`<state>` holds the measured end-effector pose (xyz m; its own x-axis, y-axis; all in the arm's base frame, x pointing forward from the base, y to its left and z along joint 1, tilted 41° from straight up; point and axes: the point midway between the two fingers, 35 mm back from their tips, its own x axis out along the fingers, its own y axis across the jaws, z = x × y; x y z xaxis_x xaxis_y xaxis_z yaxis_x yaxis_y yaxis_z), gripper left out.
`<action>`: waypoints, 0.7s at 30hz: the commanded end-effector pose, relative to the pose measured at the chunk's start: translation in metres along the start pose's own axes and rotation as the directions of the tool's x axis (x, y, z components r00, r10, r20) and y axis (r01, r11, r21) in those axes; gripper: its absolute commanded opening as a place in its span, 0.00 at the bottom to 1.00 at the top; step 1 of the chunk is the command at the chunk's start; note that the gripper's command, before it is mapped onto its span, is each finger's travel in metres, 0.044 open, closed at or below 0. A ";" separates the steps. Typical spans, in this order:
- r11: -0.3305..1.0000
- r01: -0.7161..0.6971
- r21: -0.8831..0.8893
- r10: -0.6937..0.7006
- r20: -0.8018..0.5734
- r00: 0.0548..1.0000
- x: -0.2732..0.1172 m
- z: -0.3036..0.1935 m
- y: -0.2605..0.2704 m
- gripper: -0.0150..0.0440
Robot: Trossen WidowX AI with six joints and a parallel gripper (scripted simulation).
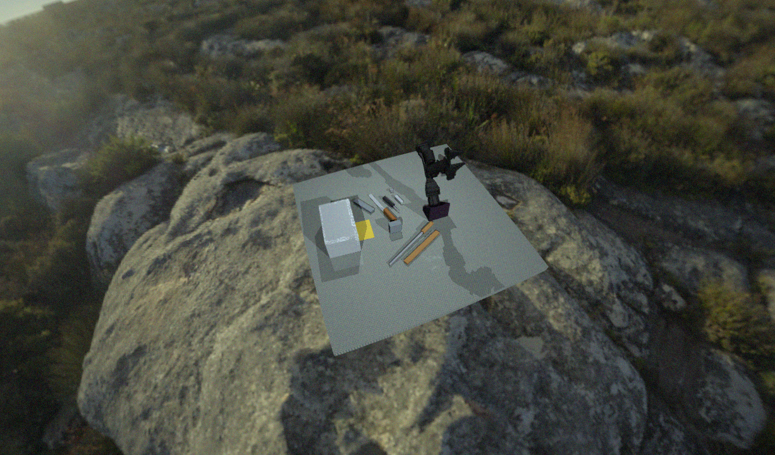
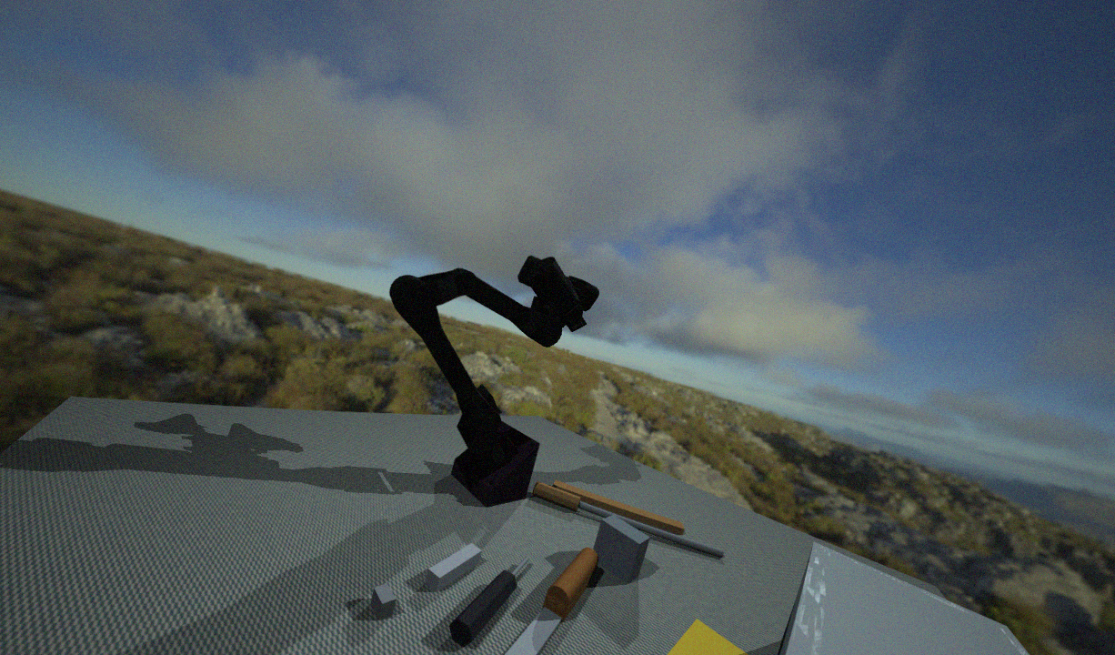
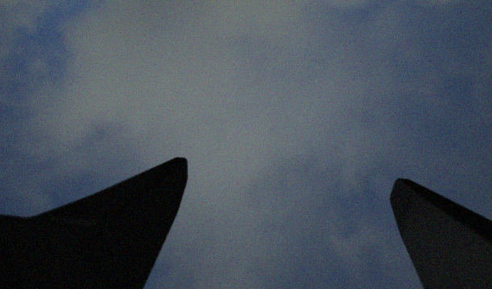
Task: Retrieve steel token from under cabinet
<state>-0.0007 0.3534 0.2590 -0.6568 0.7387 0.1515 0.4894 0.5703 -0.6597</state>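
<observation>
The white cabinet [image 1: 339, 219] [image 2: 887, 607] stands on the grey table [image 1: 373, 305] [image 2: 73, 538]. The yellow marked area [image 1: 366, 229] [image 2: 699, 640] lies beside it, with no token visible on it. The steel token and vent slots cannot be made out. My gripper [image 1: 459, 158] [image 2: 590, 308] [image 3: 288, 178] is open and empty, raised high above the table and far from the cabinet; only sky shows between its fingers. A long grey rod with an orange handle [image 1: 428, 227] [image 2: 557, 496] lies near the arm's base, beside a flat orange-brown bar [image 1: 421, 247] [image 2: 622, 507].
A grey block [image 1: 394, 226] [image 2: 620, 549] stands near a flat blade's brown handle [image 1: 389, 214] [image 2: 572, 582]. A black-handled screwdriver [image 1: 388, 200] [image 2: 484, 607], a pale bar [image 1: 399, 199] [image 2: 454, 566] and a small block [image 2: 384, 600] lie nearby. A grey bar [image 1: 364, 205] lies near the cabinet.
</observation>
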 end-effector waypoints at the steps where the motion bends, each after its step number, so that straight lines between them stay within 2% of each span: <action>1: 1.000 0.000 0.000 0.000 0.000 1.000 0.000 0.000 0.000 0.89; 11: 1.000 0.000 0.000 0.000 0.000 1.000 0.000 0.000 0.000 0.46; 13: 1.000 0.000 0.000 0.000 0.000 1.000 0.000 0.000 0.000 0.46; 14: 1.000 0.000 0.000 0.000 0.000 1.000 0.000 0.000 0.000 0.50; 19: 1.000 0.000 0.000 0.000 0.000 1.000 -0.007 0.012 0.001 0.28; 21: 1.000 0.000 0.000 0.000 0.000 1.000 -0.008 0.013 0.002 0.25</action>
<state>-0.0012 0.3489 0.2556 -0.6553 0.7388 0.1572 0.4949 0.5773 -0.6495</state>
